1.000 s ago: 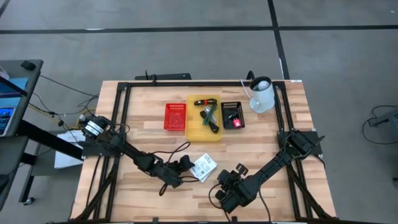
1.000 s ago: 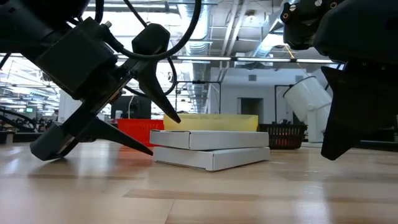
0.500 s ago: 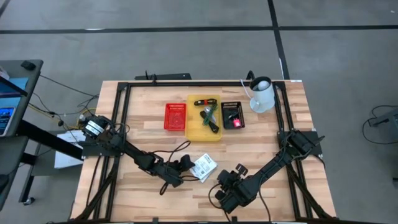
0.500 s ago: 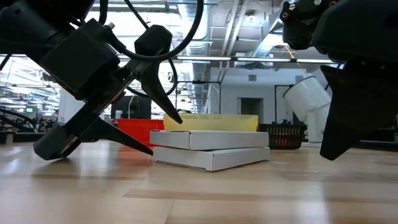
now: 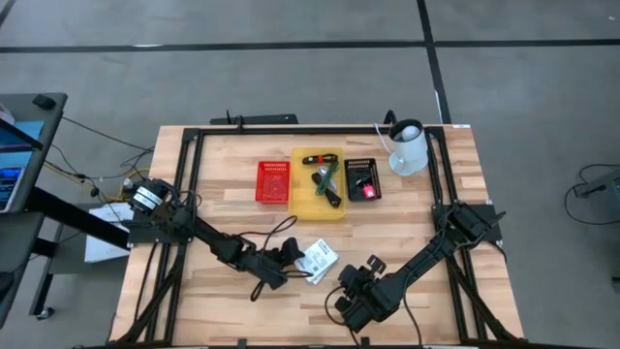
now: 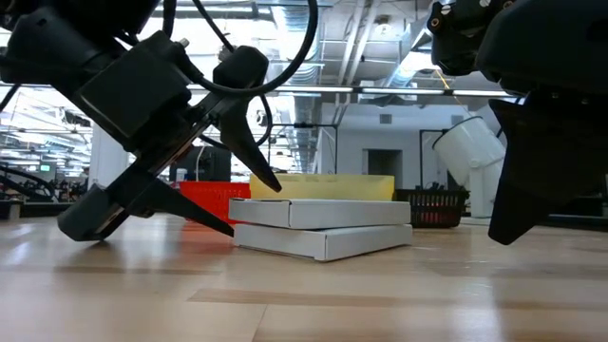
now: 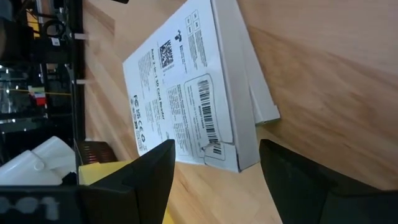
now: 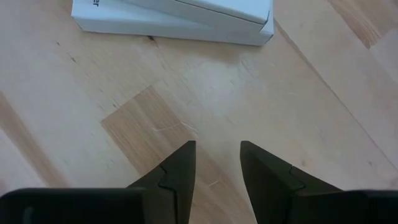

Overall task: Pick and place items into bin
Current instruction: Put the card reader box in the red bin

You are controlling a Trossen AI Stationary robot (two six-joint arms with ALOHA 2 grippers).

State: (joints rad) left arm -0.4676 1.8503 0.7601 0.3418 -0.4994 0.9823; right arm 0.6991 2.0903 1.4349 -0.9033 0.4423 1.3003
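left gripper (image 5: 289,255) has crept closer, fingers wide beside the white packet (image 5: 318,260) lying below the yellow bin (image 5: 301,199); tools already binned, packet unpicked; right gripper (image 5: 373,265) half-open, empty.

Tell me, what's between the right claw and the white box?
Nothing, only bare wooden table between the right gripper and the white box, seen in the right wrist view.

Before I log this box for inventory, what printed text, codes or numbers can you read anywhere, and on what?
White box, left wrist view: small print, a square code and a barcode, all too small to read except "SD Card Reader".
White box, right wrist view: a fragment of lettering at the picture's edge, unreadable.
Bins and pitcher: no legible text.
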